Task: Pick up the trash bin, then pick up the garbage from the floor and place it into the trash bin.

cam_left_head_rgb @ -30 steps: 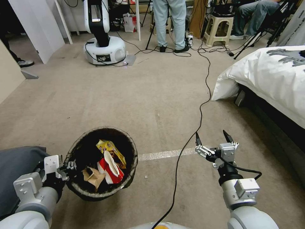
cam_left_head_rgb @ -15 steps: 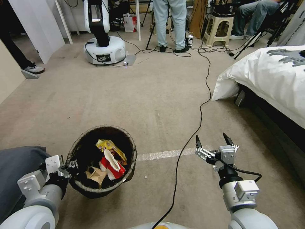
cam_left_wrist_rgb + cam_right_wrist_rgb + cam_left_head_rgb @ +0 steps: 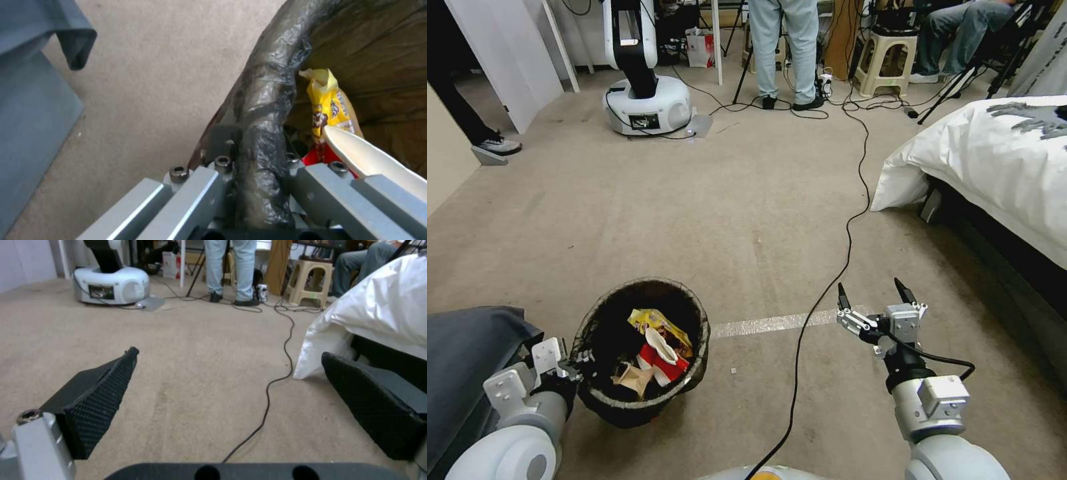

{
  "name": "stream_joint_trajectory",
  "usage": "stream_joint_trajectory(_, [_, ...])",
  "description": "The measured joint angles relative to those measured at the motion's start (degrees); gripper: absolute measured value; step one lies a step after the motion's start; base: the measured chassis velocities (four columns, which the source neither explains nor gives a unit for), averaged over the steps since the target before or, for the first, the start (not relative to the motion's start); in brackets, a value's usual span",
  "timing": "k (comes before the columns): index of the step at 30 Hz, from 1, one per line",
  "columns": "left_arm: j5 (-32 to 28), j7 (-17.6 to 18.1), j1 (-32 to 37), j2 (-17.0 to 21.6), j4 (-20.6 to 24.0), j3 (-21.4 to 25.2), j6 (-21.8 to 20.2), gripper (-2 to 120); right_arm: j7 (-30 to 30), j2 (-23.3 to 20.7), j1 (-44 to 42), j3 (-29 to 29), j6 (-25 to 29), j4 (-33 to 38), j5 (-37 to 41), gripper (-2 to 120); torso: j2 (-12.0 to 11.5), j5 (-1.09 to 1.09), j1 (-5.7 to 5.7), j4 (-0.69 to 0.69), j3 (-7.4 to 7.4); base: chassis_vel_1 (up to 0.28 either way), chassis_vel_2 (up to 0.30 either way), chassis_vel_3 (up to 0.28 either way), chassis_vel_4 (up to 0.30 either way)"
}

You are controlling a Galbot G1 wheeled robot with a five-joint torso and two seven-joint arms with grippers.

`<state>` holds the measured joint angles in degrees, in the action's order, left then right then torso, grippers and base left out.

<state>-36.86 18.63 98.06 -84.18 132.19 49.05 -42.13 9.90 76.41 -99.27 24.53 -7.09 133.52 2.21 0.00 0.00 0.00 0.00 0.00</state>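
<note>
Your left gripper (image 3: 575, 363) is clamped on the bin (image 3: 642, 408) rim at its 9 o'clock, bin sitting at about 7 o'clock in the head view, low by the carpet (image 3: 707, 200). Garbage is already inside: yellow wrapper (image 3: 662, 325), red-white wrapper (image 3: 657, 357), a brown paper scrap (image 3: 630, 377). Right gripper (image 3: 872, 303) hangs at 5 o'clock over bare carpet, fingers wide apart, nothing between them.

Step, as I judge it: bin is in hand, collecting looks mostly done. No loose litter on the floor ahead, so your next move likely calls for checking elsewhere for any left over, bin kept level.

The left wrist view shows the grip itself: fingers (image 3: 195, 196) either side of the bagged rim (image 3: 267, 110), wrappers just inside it. The head view can't settle that. The right wrist view shows the pads (image 3: 95, 396) spread and a black cable (image 3: 267, 396) on the carpet toward the bed (image 3: 378, 313) at 2 o'clock.
</note>
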Motion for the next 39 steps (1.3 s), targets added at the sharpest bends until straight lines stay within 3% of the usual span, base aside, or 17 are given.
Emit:
stream_joint_trajectory(19, [-1.3,1.1,-1.7,-0.2,-4.4,-2.3,0.0,1,0.1,0.0,0.2,-0.1,-0.1,-0.3,0.1,100,0.0,0.0,0.0,0.0,0.0,0.0,0.0,0.0,0.0])
stream_joint_trajectory(39, [2.3,1.3,-3.2,-0.6,-8.9,-4.6,0.1,1,0.3,0.1,0.3,-0.2,0.2,-0.4,0.2,100,0.0,0.05,0.0,0.02,0.0,0.0,0.0,0.0,0.0])
